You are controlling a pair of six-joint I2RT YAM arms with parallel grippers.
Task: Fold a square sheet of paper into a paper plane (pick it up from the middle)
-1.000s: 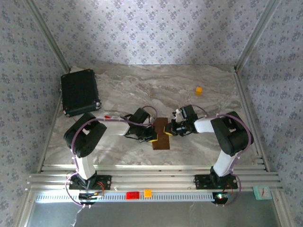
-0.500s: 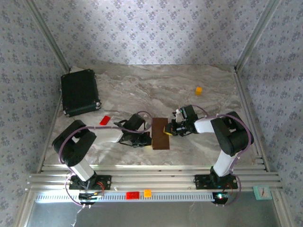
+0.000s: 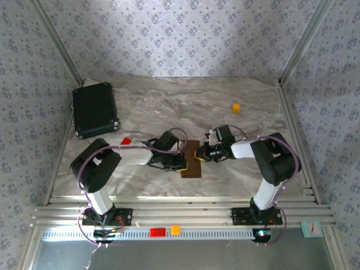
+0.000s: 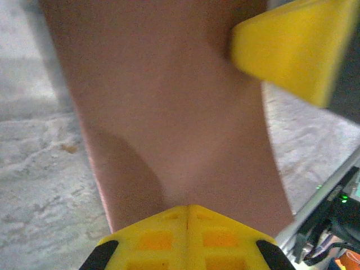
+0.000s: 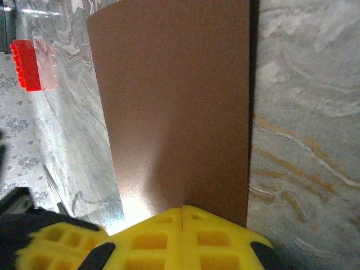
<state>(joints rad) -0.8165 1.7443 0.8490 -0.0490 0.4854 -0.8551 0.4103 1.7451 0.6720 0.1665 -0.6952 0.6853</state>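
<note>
Left gripper (image 3: 183, 164) and right gripper (image 3: 198, 153), both clenched empty, touch opposite long edges of a thin dark brown paper sheet (image 3: 192, 169).

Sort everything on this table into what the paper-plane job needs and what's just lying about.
Job: brown paper sheet, left gripper, right gripper, both shut at its edges.

Lying about: black case, red block, orange block; a red piece and an orange piece on the front rail.
</note>
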